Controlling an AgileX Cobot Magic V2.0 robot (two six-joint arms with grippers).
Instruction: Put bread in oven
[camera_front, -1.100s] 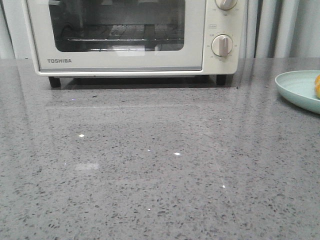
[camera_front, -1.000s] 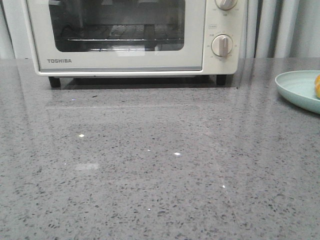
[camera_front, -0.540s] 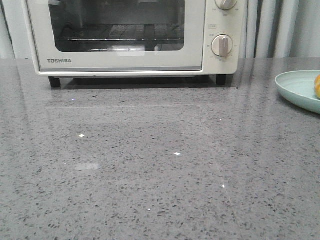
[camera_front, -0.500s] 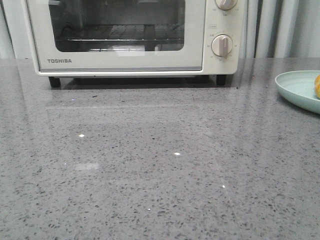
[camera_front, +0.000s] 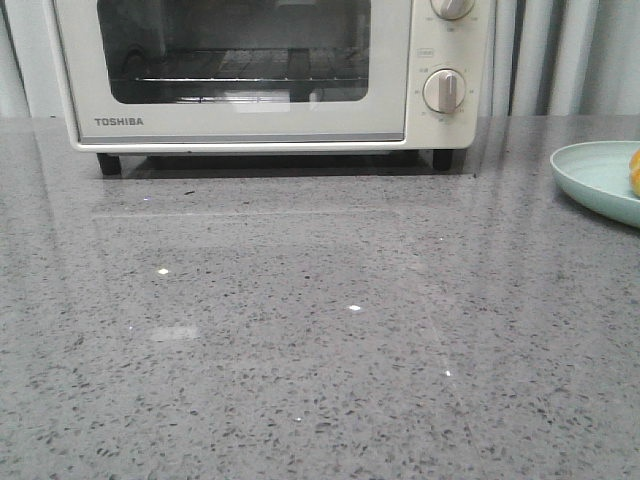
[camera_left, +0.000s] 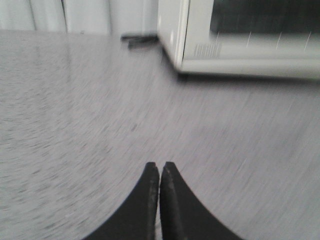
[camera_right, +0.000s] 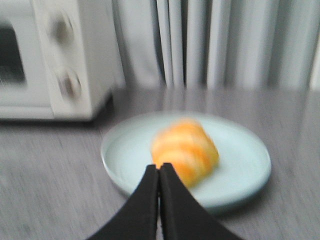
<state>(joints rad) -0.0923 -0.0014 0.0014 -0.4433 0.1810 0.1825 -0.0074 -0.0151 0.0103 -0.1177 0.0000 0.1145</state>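
The cream-white TOSHIBA oven (camera_front: 270, 70) stands at the back of the grey counter with its glass door closed; a wire rack shows inside. It also shows in the left wrist view (camera_left: 240, 40) and the right wrist view (camera_right: 50, 60). The bread (camera_right: 186, 150), a golden-orange roll with pale stripes, lies on a pale blue plate (camera_right: 240, 175); in the front view only its edge (camera_front: 635, 172) shows at the right border. My right gripper (camera_right: 159, 167) is shut and empty, just short of the bread. My left gripper (camera_left: 159, 165) is shut and empty over bare counter, left of the oven's corner.
The plate (camera_front: 595, 180) sits at the counter's right edge in the front view. Pale curtains (camera_right: 215, 40) hang behind the counter. A dark flat object (camera_left: 140, 39) lies on the counter beside the oven. Neither arm shows in the front view.
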